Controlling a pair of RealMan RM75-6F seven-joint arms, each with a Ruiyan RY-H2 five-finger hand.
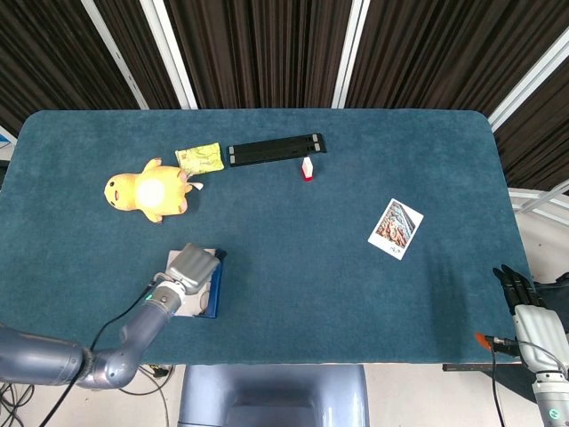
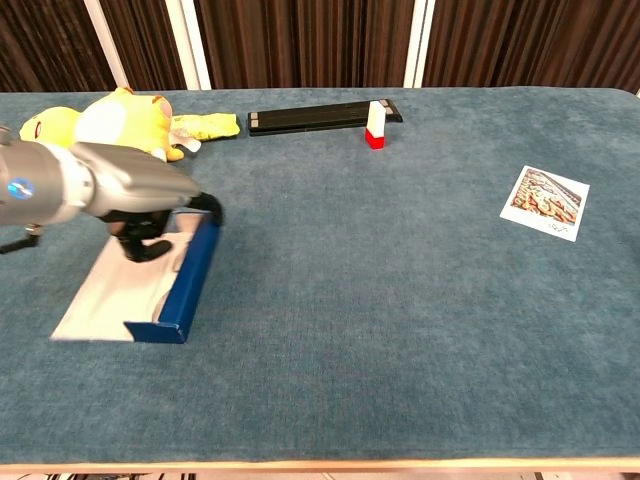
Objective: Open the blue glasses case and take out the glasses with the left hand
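Case: blue glasses case (image 2: 185, 283) lies open near your front-left table (image 2: 400, 330) edge, pale lining up, blue wall on its right.
Left hand: your left hand (image 2: 150, 225) is at the case's far right corner, a finger over the blue wall; fingers curled, contents hidden, so I cannot tell whether you hold the glasses.
Right hand: right hand (image 1: 526, 307) hangs off the right edge, fingers loosely apart, empty.
Risk: the light case may slide or lift with your fingers; a blind pinch may miss the frame.
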